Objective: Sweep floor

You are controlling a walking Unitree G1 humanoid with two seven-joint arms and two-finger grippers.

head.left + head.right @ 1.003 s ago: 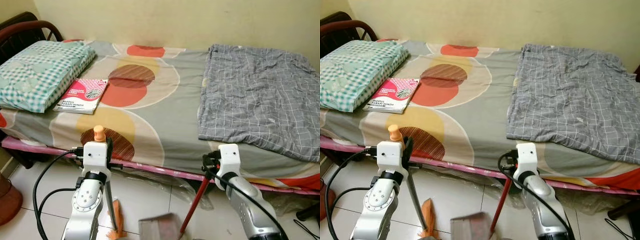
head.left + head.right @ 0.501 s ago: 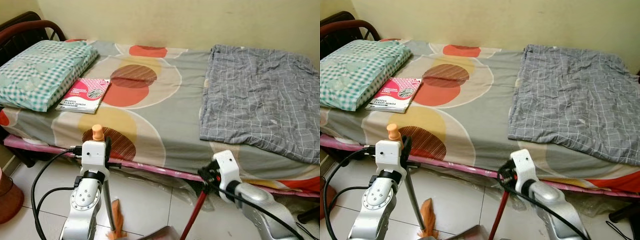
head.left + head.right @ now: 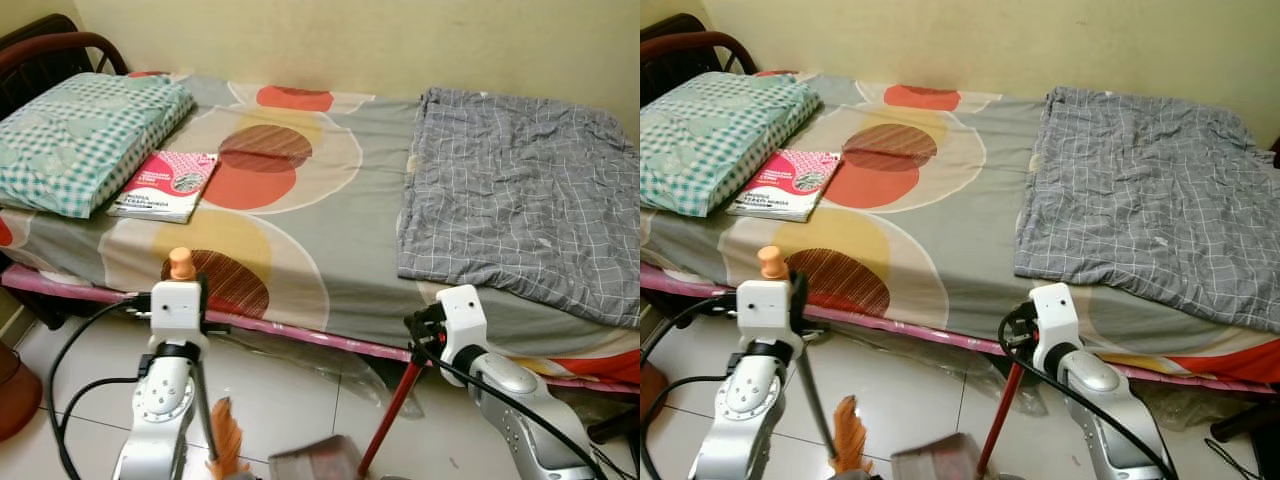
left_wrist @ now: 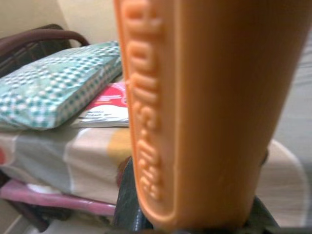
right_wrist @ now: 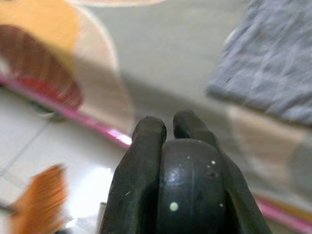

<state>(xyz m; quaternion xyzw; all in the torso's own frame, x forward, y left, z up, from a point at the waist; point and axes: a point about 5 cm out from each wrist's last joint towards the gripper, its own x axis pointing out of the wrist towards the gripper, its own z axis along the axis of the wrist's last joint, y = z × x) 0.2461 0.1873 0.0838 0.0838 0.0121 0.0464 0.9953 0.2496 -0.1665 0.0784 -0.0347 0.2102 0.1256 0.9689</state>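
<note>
**Broom and dustpan held ready beside the bed**

Head views: the left pincer [image 3: 195, 300] is closed on the orange handle grip of the broom [image 3: 226, 450], whose orange bristles touch the white floor [image 3: 280, 395]. The right pincer [image 3: 420, 335] grips the red dustpan handle [image 3: 392, 410]; the pan [image 3: 315, 462] lies near the bristles. To sweep well, I think the brush should make short strokes toward the pan mouth — the pan kept flat and steady.

Left wrist view: the orange broom tip [image 4: 204, 112] stands very close, clamped.

Right wrist view: two black fingers [image 5: 146, 161] pressed together around the handle end.

Against the earlier frames, the right arm has risen again, and more of the pan shows once more.
</note>
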